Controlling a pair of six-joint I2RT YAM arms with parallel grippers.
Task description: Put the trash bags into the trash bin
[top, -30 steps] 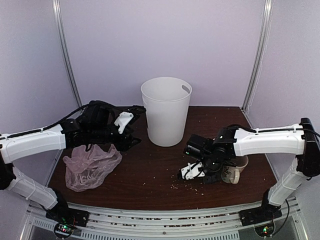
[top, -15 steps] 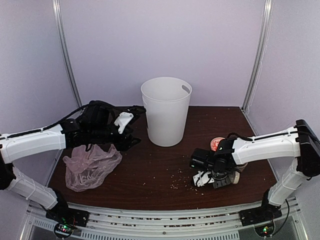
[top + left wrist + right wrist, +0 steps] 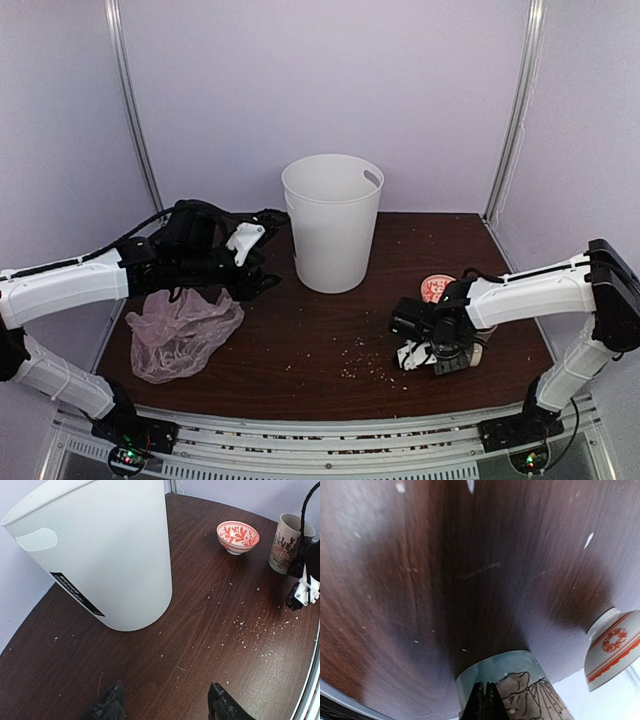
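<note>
No text is legible: the trash bin (image 3: 120,540) bears a black label (image 3: 77,594) (print too small).

Dark brown wood-grain tabletop (image 3: 300,350), square at the far corners. Small white ceramic bowl with red floral pattern (image 3: 238,535), upright, on the right half. Pale cylindrical ceramic mug with dark floral print (image 3: 287,542), upright, just beside the bowl, not touching. Pale crumbs (image 3: 250,630), scattered loosely across the right half. Silver metal rail (image 3: 330,420) along the near edge.
</note>
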